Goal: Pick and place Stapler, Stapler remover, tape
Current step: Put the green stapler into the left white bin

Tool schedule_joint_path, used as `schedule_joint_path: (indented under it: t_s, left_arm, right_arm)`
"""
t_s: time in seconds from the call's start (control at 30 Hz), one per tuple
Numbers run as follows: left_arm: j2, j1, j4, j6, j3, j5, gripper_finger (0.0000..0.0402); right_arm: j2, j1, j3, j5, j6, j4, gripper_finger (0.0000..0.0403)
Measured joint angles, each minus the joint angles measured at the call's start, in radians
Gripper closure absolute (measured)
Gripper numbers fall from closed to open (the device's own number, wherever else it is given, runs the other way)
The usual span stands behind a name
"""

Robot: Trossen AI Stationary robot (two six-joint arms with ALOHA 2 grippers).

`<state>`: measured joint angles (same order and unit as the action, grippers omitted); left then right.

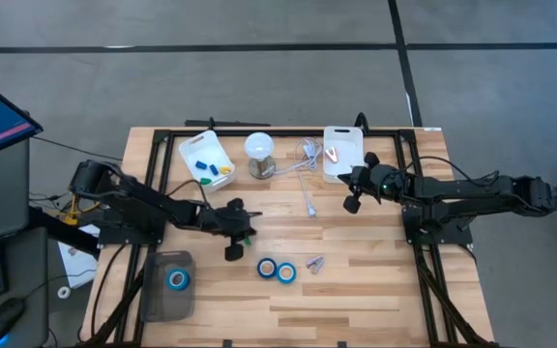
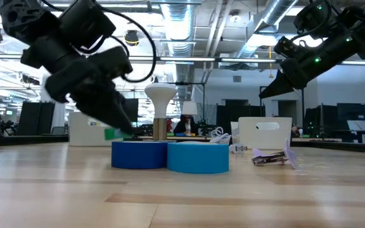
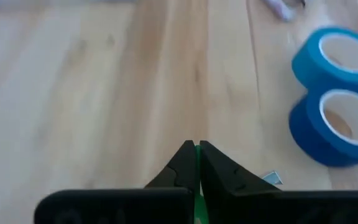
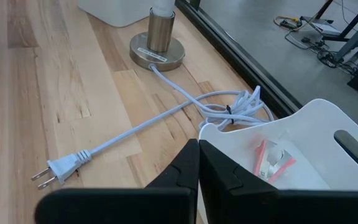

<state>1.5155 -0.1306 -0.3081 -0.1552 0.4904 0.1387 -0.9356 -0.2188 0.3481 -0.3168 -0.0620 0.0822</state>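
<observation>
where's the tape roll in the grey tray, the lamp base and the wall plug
tape roll in the grey tray (image 1: 177, 280): high view, on its blue ring
lamp base (image 4: 157, 57): right wrist view, on the round metal foot
wall plug (image 4: 59, 167): right wrist view, on its white body

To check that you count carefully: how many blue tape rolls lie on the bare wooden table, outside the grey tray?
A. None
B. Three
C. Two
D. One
C: two blue tape rolls sit side by side on the wooden table, while a third roll lies inside the grey tray.
</observation>
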Motion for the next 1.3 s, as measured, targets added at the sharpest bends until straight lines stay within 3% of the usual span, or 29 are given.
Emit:
schedule_joint_path:
  t_s: [0.27,0.53,0.9,1.3]
  left_arm:
    - [-0.129,0.087,0.029,0.146,0.001,0.042,0.0399]
    - [-0.259,0.188,0.151,0.249,0.002,0.222,0.0399]
    - [-0.422,0.377,0.154,0.289,0.003,0.406,0.0399]
    - [-0.44,0.623,0.164,0.225,-0.036,0.418,0.0399]
  right_arm:
    - [0.0,0.0,0.0,0.0,0.0,0.0,0.0403]
    - [0.0,0.0,0.0,0.0,0.0,0.0,0.0403]
    - [0.0,0.0,0.0,0.0,0.0,0.0,0.0403]
    - [0.0,0.0,0.0,0.0,0.0,-0.001,0.0403]
